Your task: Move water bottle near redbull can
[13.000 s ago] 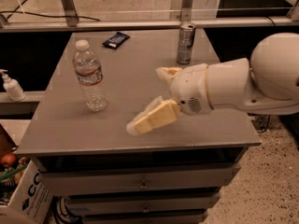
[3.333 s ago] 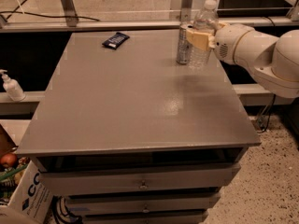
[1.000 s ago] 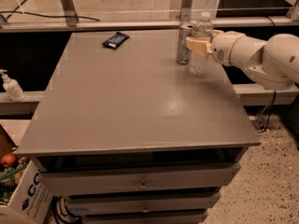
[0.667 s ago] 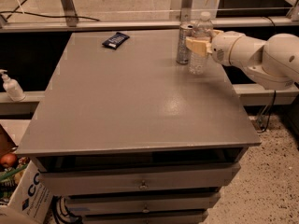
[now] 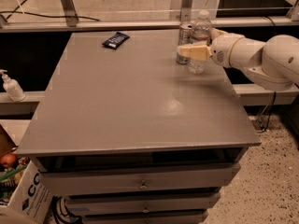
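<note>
The water bottle [image 5: 200, 41], clear with a white cap, stands upright on the grey table [image 5: 131, 101] at its far right. The redbull can [image 5: 184, 43] stands just to its left, almost touching it. My gripper [image 5: 203, 43] reaches in from the right and is open around the bottle's middle. One cream finger [image 5: 193, 52] lies across the bottle's front and the other is behind it. The can's right side is partly hidden by the bottle and finger.
A flat dark blue snack packet [image 5: 115, 40] lies at the table's far middle. A white pump dispenser [image 5: 11, 86] stands on a low ledge to the left. A box [image 5: 23, 195] sits on the floor at bottom left. The table's right edge is close under my arm.
The bottle went from the table's left side to beside the can, held in my gripper, and came down onto the table. Since then my gripper has opened.
</note>
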Robot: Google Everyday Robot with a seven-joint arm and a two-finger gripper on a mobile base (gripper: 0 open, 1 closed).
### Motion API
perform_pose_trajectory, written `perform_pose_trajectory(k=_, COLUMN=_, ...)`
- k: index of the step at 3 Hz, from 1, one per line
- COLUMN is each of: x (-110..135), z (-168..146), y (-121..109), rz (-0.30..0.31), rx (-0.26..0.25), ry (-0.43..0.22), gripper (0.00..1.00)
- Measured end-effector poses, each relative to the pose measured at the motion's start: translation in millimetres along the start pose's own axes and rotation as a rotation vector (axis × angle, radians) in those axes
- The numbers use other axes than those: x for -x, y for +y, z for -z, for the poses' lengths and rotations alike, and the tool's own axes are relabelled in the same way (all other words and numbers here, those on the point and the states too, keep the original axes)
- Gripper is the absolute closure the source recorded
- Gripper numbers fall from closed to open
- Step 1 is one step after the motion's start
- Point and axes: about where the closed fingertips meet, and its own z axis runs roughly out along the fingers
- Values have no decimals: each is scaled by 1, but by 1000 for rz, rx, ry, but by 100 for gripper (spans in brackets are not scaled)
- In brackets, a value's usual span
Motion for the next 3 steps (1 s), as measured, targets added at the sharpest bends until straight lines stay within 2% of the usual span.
perform_pose_trajectory(k=1, x=-1, z=1, y=-1, rz=0, rx=0, ry=1, gripper=0)
perform_pose_trajectory(k=2, x=3, z=15, y=-4, rz=-6, rx=10, ry=-2, gripper=0)
perform_pose_trajectory(k=3, x=14, z=74, y=-32, rz=4, rx=25, ry=3, gripper=0)
